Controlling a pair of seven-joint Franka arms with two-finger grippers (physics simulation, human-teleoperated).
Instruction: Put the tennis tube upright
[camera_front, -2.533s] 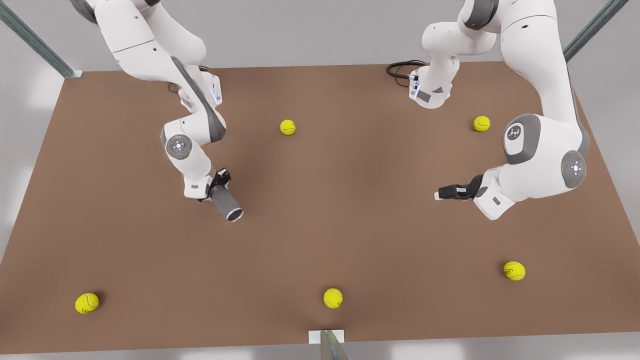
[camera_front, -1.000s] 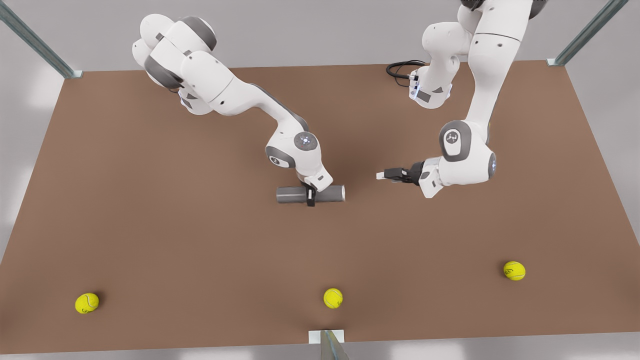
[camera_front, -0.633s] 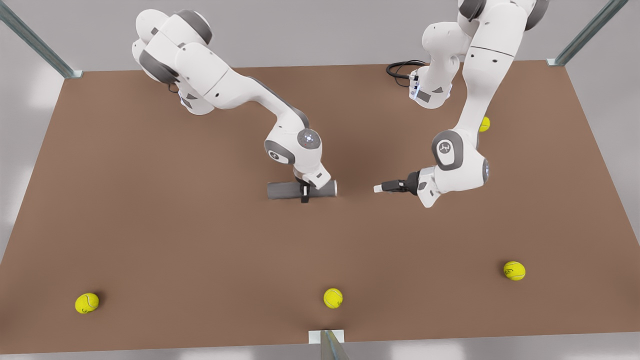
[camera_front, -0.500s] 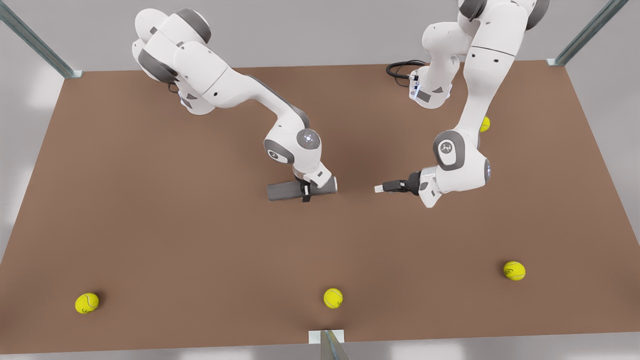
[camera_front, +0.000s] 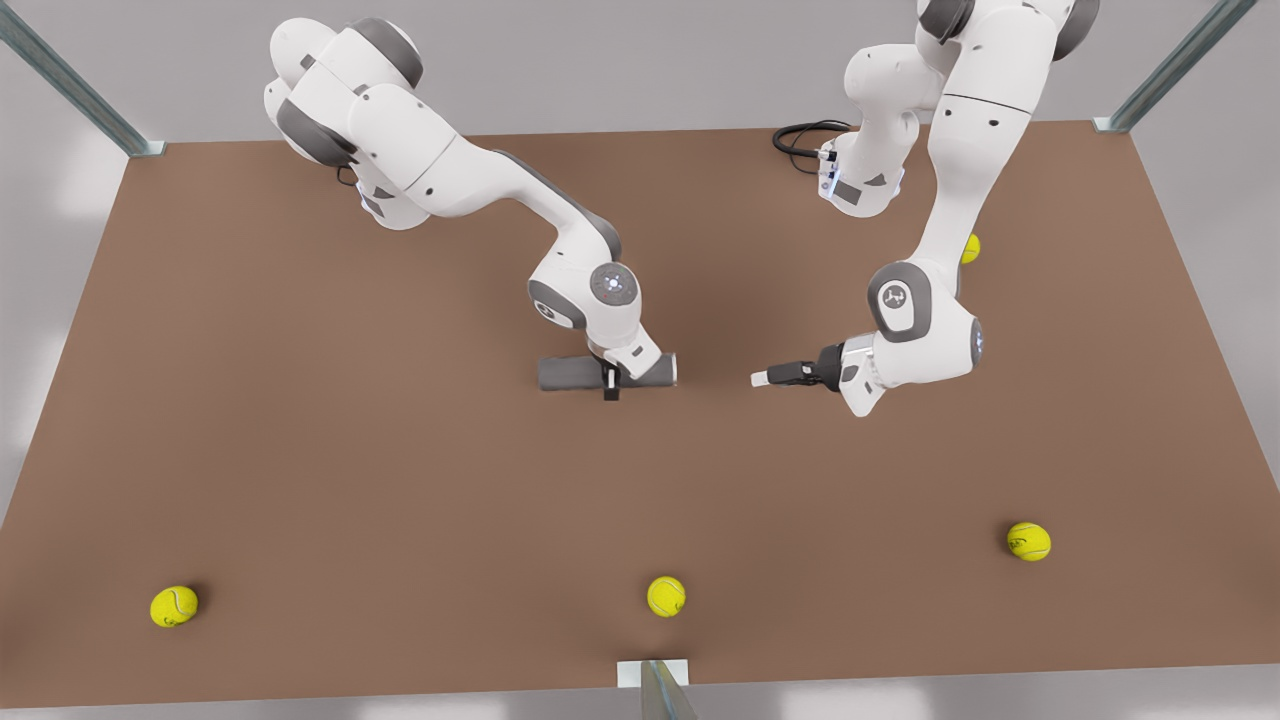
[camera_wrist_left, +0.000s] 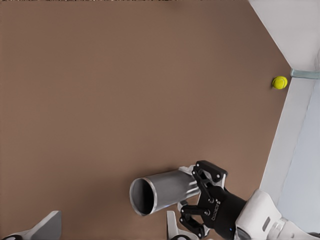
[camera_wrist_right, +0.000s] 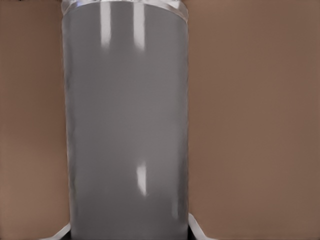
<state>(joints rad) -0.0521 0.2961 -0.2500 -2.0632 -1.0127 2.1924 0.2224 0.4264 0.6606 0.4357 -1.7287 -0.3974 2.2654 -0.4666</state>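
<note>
brown table (camera_front: 300, 450), right gripper (camera_front: 608, 380) gripping tennis tube (camera_front: 572, 373)

The tennis tube (camera_front: 575, 373) is metallic grey with pale streaks of glare, a lighter silver rim and a dark inside. The right hand (camera_front: 610, 388) on it is black. The left hand (camera_front: 760, 379), off the tube's rim end, is black with pale fingers. Both arms are white with grey joints. The table (camera_front: 300, 450) is plain brown, and the tennis balls (camera_front: 666, 596) scattered around both hands are yellow-green with faint seams.

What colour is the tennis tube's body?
Grey, metallic-looking tennis tube; the right wrist view shows it best.
</note>
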